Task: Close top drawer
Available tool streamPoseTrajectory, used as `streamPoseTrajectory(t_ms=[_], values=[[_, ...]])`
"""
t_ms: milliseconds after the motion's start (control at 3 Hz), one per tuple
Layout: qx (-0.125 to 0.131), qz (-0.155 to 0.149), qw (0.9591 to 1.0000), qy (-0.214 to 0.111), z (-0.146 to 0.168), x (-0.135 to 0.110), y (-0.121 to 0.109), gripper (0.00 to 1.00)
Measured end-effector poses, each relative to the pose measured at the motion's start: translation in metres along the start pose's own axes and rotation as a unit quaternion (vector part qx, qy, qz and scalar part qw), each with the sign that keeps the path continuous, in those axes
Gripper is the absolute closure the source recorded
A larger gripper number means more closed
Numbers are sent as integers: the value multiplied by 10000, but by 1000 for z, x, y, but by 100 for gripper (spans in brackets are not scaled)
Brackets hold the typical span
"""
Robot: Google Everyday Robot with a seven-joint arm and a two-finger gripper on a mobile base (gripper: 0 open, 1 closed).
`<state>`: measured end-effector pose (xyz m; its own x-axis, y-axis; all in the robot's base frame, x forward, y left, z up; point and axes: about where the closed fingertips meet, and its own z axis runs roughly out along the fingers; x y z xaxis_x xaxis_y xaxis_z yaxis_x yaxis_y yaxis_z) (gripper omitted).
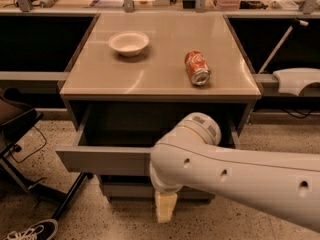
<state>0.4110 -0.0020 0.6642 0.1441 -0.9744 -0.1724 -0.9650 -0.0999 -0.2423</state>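
Observation:
The top drawer is a wide shallow grey drawer, pulled out from under the beige cabinet top. Its plain grey inside shows on the left. My white arm crosses in front of the drawer's right half and hides that part of the front. My gripper hangs down from the wrist as a cream piece, below the drawer front and in front of the lower drawer fronts, near the floor.
A white bowl and a red soda can lying on its side rest on the cabinet top. A dark chair with legs and a cable stands at the left, a shoe at the bottom left. A white object sits at the right.

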Motion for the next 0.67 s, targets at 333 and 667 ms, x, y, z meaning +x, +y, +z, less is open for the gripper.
streamPoseTrajectory(t_ms=[333, 667], values=[[7, -22, 10000, -3, 0, -2, 0, 0], [101, 207, 9997, -23, -11, 17, 18, 0]])
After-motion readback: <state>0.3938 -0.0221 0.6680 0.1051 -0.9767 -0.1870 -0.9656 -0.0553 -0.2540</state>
